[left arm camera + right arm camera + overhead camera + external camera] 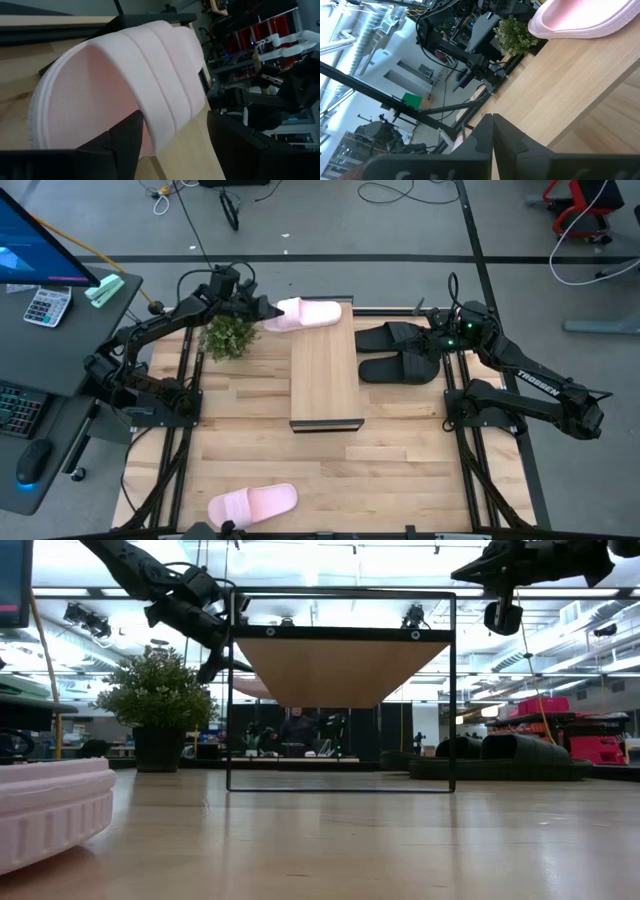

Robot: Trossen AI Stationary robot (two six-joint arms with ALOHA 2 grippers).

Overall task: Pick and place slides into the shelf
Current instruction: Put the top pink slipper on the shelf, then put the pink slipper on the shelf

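Note:
One pale pink slide lies across the far end of the shelf's wood-grain top, its toe end sticking out past the plank's left edge. My left gripper is at that end, part open. In the right wrist view the pink slide shows over the plank. A second pink slide lies sole down at the table's near edge. The black pair lies on the table right of the shelf. My right gripper hovers above the black pair's right side, shut, touching nothing. My left gripper has the side of the pink slide's wide strap between its two open fingers. One finger reaches into the opening over the footbed and the other stands outside the slide. It comes roughly level from the table's left. Whether the slide rests on the plank or hangs just above it, I cannot tell.
A small potted plant stands at the table's far left, just under my left arm. A desk with a calculator, keyboard and monitor lies beyond the table's left edge. Bare tabletop stretches between the shelf and the near edge.

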